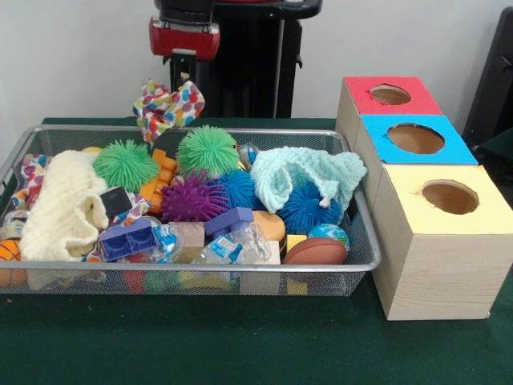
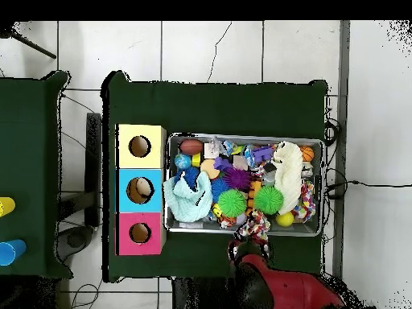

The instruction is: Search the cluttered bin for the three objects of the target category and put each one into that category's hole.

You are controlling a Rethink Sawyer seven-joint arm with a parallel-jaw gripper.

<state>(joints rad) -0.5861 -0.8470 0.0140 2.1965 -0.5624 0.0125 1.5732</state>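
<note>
The silver wire-mesh bin stands on the green table, full of toys; it also shows in the overhead view. My gripper hangs over the bin's far rim, shut on a polka-dot cloth that dangles just above the rim. In the overhead view this cloth lies at the bin's edge nearest the robot base. A second polka-dot cloth lies at the bin's left end, partly under the cream cloth. The yellow-topped box's hole is right of the bin, nearest the camera; it also shows in the overhead view.
A cream waffle cloth and a mint knitted cloth lie on the pile, among green, purple and blue spiky balls. The blue-topped box and red-topped box stand behind the yellow one.
</note>
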